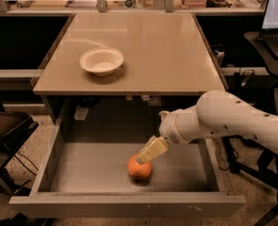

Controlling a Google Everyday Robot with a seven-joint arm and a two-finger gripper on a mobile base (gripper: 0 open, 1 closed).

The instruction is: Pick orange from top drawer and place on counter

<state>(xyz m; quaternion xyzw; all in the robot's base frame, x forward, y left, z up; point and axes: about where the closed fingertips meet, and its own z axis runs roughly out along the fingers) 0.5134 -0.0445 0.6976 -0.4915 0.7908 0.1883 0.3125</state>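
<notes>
The orange point(139, 170) lies on the flat grey bottom of the open top drawer point(86, 171), right of its middle and near the front panel. My gripper point(148, 153) comes down from the white arm at the right and sits just over the orange's upper right side, touching or almost touching it. The beige counter point(148, 51) is above the drawer.
A white bowl point(101, 60) stands on the left half of the counter. A laptop point(276, 18) sits on a side desk at the far right. Shelves with clutter run along the back. A dark chair or bin point(6, 126) is at the left.
</notes>
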